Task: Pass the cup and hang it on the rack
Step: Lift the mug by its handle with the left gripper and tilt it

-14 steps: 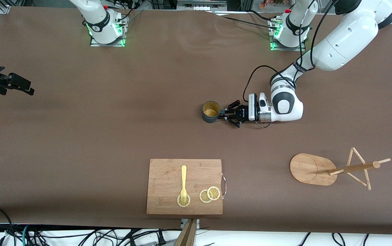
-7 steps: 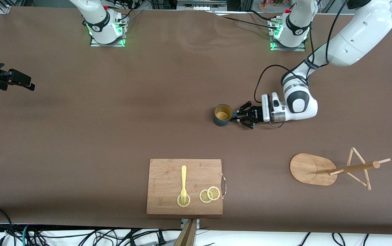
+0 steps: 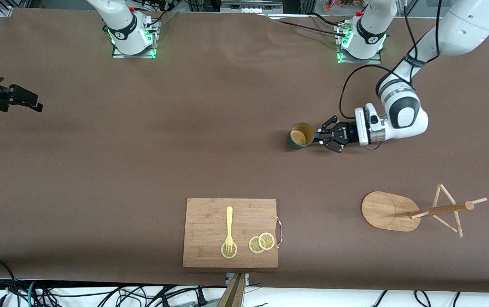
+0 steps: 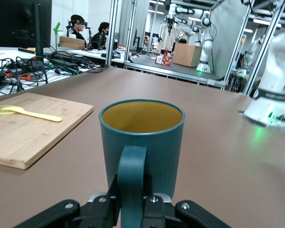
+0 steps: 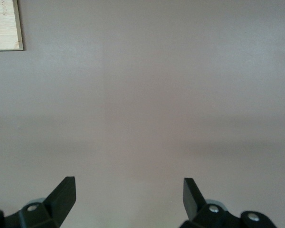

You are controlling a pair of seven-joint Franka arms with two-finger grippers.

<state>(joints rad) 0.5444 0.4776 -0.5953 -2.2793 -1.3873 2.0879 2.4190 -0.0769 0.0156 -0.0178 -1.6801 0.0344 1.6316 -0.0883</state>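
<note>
Front view: the left pincer [image 3: 322, 136] is clamped on the handle of the cup [image 3: 300, 136], holding it upright over the bench [image 3: 142, 149], well apart from the rack [image 3: 415, 210], which stands upright nearer the camera. The right pincer [image 3: 35, 106] waits at the right arm's end of the bench.

Left wrist view: the cup [image 4: 142, 142] fills the middle, handle pinched tight, cutting board [image 4: 33, 128] off to one side.

Right wrist view: right pincer [image 5: 128, 194] spread wide over bare bench.

High front view, two wrist close-ups
</note>
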